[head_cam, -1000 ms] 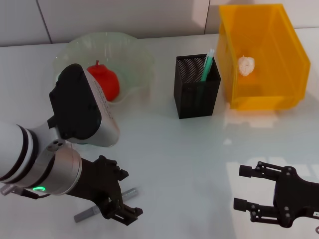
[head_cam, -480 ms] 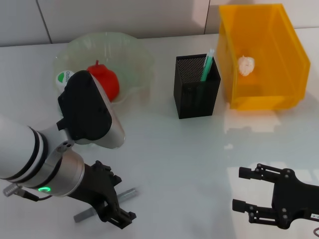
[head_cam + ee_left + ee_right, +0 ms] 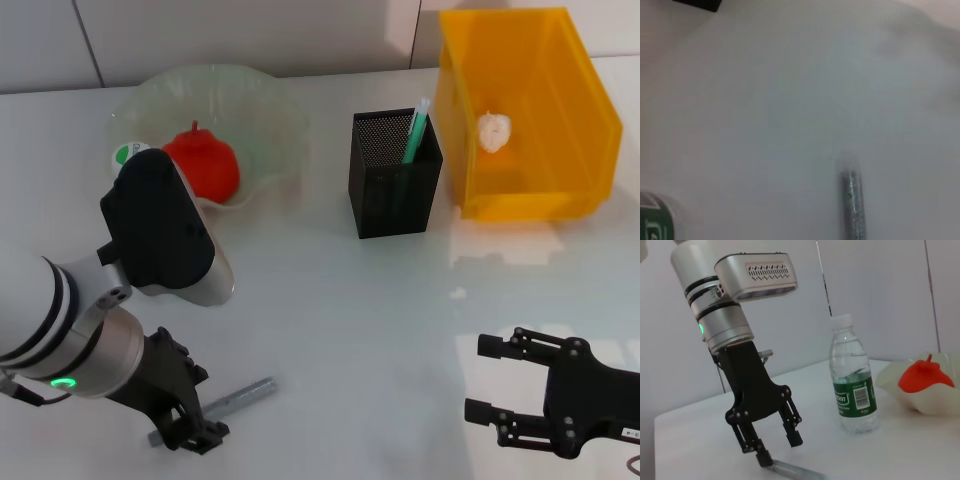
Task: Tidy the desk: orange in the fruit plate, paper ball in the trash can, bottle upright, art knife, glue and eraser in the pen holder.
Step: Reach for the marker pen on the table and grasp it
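Observation:
The grey art knife (image 3: 236,399) lies flat near the table's front left. My left gripper (image 3: 190,432) hangs open right over its near end; in the right wrist view the left gripper (image 3: 773,444) has its fingers apart above the knife (image 3: 792,471). The orange (image 3: 203,165) rests in the fruit plate (image 3: 225,82). The bottle (image 3: 854,390) stands upright beside the plate. The paper ball (image 3: 494,130) lies in the trash can (image 3: 530,205). A green-white stick (image 3: 415,130) stands in the pen holder (image 3: 395,190); whether it is the glue I cannot tell. The eraser is out of view. My right gripper (image 3: 478,378) rests open at the front right.
My left forearm covers much of the table's left side and hides most of the bottle in the head view, where only its cap (image 3: 128,153) shows. The white tabletop (image 3: 350,320) runs between the two arms.
My left gripper has moved down and to the left along the knife to its near end. The arm's shift uncovered the orange and the bottle cap. The right arm has not moved.

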Robot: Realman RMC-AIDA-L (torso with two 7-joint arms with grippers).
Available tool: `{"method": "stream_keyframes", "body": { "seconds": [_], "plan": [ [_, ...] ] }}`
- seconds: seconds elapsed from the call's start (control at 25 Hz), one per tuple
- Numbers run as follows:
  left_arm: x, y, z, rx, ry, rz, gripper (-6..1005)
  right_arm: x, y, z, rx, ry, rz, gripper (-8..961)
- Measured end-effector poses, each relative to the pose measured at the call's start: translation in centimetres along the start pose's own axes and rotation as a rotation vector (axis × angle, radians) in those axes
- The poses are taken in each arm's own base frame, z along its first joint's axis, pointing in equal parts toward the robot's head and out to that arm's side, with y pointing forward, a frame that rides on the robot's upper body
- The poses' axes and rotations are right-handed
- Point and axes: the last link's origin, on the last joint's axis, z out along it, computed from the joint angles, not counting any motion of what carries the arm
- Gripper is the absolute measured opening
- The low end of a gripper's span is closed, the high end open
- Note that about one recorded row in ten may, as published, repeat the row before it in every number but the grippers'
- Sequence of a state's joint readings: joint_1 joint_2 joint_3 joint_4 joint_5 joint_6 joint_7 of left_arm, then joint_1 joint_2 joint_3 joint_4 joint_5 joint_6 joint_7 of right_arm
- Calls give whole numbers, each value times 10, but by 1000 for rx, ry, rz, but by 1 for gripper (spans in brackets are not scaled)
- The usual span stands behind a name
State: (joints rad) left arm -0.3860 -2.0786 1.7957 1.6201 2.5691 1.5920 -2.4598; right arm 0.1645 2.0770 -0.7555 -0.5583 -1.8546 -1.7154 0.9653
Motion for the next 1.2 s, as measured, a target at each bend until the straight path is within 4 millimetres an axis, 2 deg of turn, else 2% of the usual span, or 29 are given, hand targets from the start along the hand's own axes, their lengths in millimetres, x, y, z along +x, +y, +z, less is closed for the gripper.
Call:
{"method": "stream_keyframes", "body": {
  "seconds": [0.44, 0.64, 0.88, 1.2],
  "plan": [
    [0, -2, 0, -10, -52, -14, 594, -2, -1, 1, -4, -2, -6, 747],
    [2, -2, 0, -9, -53, -14, 592, -2, -2, 2, -3, -4, -7, 745],
    [1, -3, 5, -17, -63, -23, 496, -3, -2, 2, -2, -6, -8, 742],
    [-1, -4, 11, -17, -74, -27, 494, -3, -2, 2, -5, -3, -10, 739]
  ]
}}
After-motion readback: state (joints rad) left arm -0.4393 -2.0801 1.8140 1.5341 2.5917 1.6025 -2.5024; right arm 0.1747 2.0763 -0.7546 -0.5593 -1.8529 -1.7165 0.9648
